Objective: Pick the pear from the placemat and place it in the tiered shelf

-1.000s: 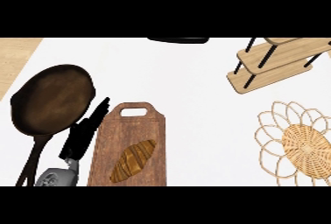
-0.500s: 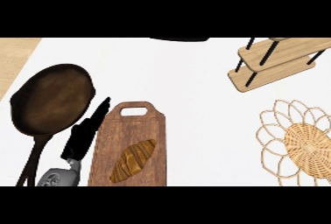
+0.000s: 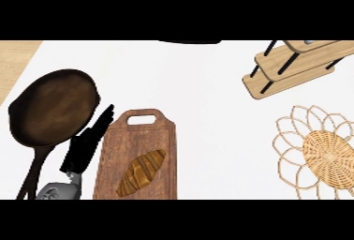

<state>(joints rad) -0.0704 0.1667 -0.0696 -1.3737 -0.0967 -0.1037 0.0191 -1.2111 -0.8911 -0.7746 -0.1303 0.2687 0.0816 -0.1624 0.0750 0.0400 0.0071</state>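
Resting straight-fingered between pan (image 3: 52, 110) and cutting board (image 3: 138, 136), the left robot hand (image 3: 86, 145) holds nothing; bread (image 3: 142, 172) lies on the board.

no readable text, labels or numbers anywhere

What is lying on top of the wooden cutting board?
A croissant lies on the wooden cutting board, near its lower end. The board's bottom edge is cut off by the view, so anything there cannot be seen.

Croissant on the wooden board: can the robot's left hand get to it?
Probably yes. The left hand sits between the pan and the cutting board, close beside the croissant, and nothing stands between them.
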